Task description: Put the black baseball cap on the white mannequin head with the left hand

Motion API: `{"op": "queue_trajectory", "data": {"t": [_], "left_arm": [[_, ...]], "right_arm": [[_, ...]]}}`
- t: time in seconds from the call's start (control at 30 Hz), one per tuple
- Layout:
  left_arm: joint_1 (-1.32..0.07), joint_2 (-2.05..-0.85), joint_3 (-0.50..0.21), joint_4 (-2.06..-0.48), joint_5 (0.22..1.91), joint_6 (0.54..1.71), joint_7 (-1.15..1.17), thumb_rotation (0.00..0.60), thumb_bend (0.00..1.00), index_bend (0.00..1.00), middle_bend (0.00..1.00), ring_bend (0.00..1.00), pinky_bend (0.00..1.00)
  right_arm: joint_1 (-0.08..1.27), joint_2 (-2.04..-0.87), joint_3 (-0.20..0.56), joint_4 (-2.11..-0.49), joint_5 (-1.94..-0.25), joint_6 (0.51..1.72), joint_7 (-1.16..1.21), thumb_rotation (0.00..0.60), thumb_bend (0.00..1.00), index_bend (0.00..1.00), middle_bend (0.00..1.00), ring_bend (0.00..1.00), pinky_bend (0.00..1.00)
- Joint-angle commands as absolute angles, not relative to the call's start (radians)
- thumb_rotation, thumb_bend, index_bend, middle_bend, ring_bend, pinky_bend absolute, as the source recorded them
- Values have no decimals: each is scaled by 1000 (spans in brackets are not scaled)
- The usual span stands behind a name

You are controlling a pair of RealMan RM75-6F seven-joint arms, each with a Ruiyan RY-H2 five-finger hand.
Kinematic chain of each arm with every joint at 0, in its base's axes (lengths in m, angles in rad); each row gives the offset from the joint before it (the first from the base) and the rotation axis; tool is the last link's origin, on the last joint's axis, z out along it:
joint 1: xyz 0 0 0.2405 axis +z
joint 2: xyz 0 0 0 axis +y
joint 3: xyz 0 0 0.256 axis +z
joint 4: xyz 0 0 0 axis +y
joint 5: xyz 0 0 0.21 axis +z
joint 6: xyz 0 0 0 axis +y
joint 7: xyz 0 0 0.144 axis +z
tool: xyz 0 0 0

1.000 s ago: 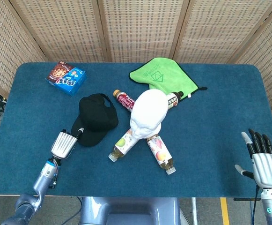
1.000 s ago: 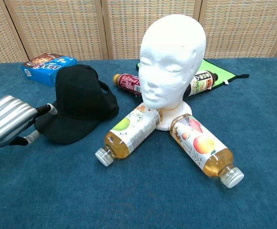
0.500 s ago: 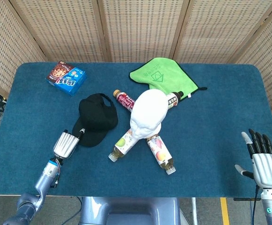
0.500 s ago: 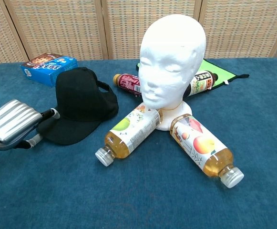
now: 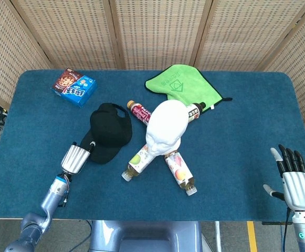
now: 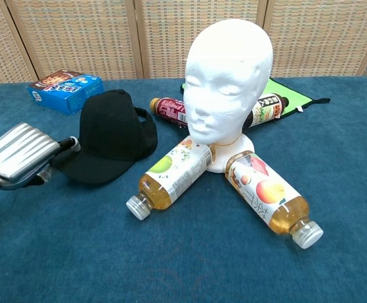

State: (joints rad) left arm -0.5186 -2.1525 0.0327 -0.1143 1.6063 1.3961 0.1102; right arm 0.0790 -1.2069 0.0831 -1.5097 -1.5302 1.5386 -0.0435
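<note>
Cap (image 5: 109, 131), black, sits left of centre on the table (image 5: 236, 152), its brim pinched by the left hand (image 5: 76, 158) at lower left. Just right of it, the mannequin head (image 5: 165, 126) stands upright among four lying bottles. At lower right, the right hand (image 5: 297, 184) holds nothing, fingers spread apart.

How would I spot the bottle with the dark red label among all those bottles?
Start at the white mannequin head mid-table. Four bottles lie fanned around its base. Yours, the dark red bottle, lies behind the head toward the black cap; unlike the pale juice bottles in front, it has a maroon label and yellow-orange cap.
</note>
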Motion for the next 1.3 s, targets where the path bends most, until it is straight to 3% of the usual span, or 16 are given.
{"op": "queue_trajectory", "data": {"t": [0.03, 0.17, 0.6, 1.3], "left_arm": [[-540, -2131, 34, -115, 1612, 1450, 108, 600, 693, 780, 970, 910, 754], [-559, -2106, 35, -117, 1614, 1479, 111, 600, 750, 815, 976, 917, 754], [-585, -1996, 124, -115, 1707, 1607, 228, 600, 773, 852, 979, 919, 754], [-648, -1798, 86, -217, 1697, 1817, 298, 600, 768, 852, 979, 919, 754]], "right_arm": [[79, -1206, 84, -1510, -1530, 1540, -43, 600, 33, 105, 0, 0, 0], [77, -1205, 83, -1513, -1536, 1546, -44, 600, 34, 109, 0, 0, 0], [72, -1195, 92, -1517, -1528, 1558, -27, 600, 34, 136, 0, 0, 0], [67, -1191, 96, -1530, -1541, 1581, -21, 600, 34, 145, 0, 0, 0]]}}
